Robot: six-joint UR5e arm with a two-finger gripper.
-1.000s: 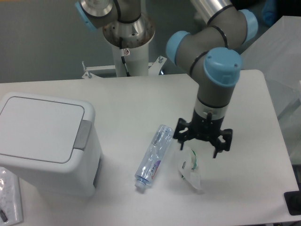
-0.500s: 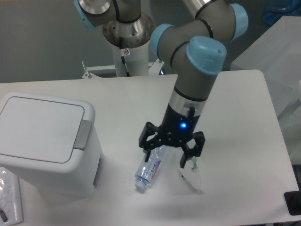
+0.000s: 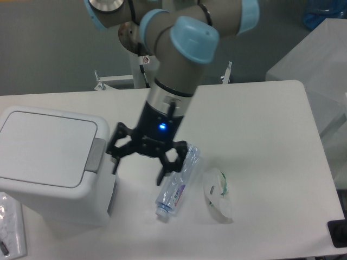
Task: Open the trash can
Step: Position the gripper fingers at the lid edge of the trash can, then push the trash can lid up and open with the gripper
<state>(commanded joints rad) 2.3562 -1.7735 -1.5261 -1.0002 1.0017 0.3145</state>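
Observation:
The trash can (image 3: 51, 162) is a boxy white bin at the left of the table, its flat lid down and its grey push tab (image 3: 96, 155) on the right edge of the lid. My gripper (image 3: 139, 168) hangs open just right of the bin, its black fingers spread, the left fingertip just right of the tab. Nothing is between the fingers.
A clear plastic bottle (image 3: 176, 184) lies on the table under and right of the gripper. A crumpled clear wrapper with green print (image 3: 217, 194) lies further right. A small bag (image 3: 10, 227) sits at the bottom left corner beside the bin.
The arm has swept left across the table, from above the wrapper, past the bottle, to just beside the trash can. The gripper stays open. The bin's lid has not moved.

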